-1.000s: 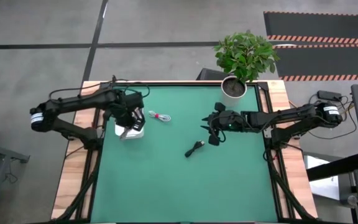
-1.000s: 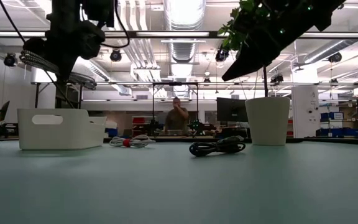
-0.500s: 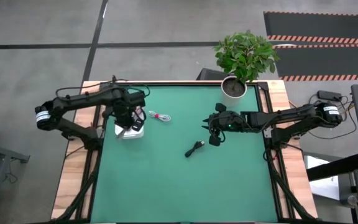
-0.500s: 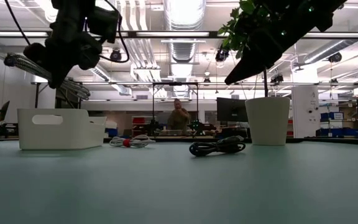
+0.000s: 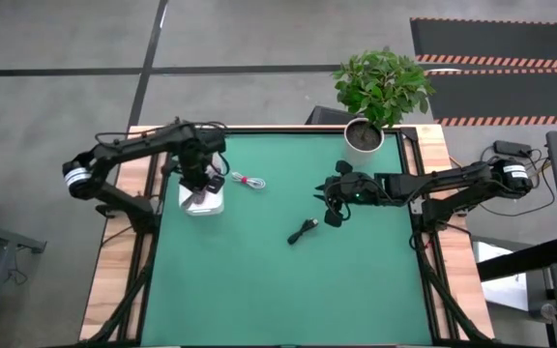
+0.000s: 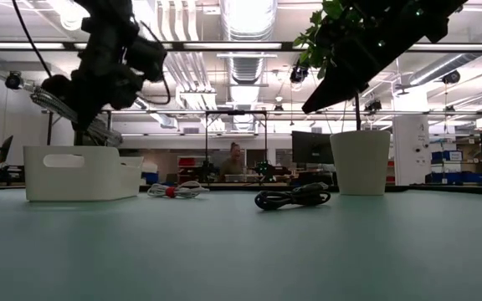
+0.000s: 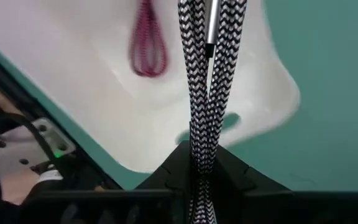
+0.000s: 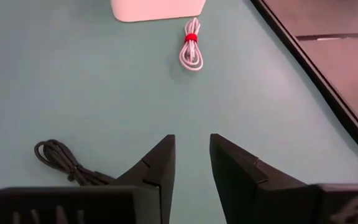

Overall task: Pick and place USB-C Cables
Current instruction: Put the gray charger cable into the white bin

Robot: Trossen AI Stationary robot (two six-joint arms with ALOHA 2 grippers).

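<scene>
The left tool (image 7: 199,163), at the desk's ten o'clock, pinches the grey cable (image 7: 202,81) above the white tray (image 7: 98,102) holding the red cable (image 7: 146,43); released off-centre, it could spill over the rim.

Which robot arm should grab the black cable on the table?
Probably the right. The right gripper hangs empty, fingers apart, close to the black cable. The left gripper is busy over the white tray, shut on the grey cable.
</scene>
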